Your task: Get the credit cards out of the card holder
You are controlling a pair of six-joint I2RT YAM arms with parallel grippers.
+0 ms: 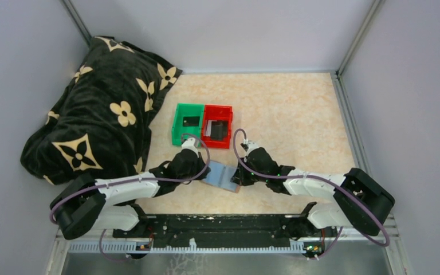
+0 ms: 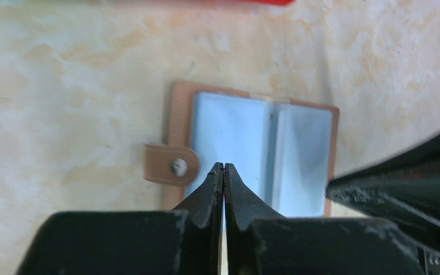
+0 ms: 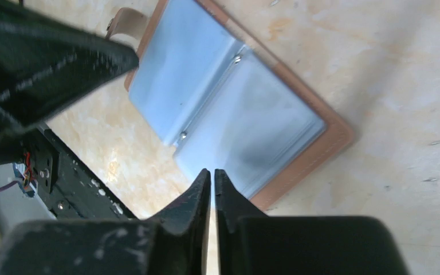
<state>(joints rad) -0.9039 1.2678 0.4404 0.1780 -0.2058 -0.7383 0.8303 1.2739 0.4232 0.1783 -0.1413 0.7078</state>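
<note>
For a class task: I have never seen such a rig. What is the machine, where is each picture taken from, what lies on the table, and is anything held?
Two robot arms are bolted at the near edge of the table. The wide picture looks down from above; the other two come from a camera on each wrist. Between the left gripper and right gripper lies the open card holder, tan, blue-lined. Behind it stand a green bin and a red bin with cards inside; a flowered blanket lies left. Both are closed at the holder; no card shows between their fingers.
</note>
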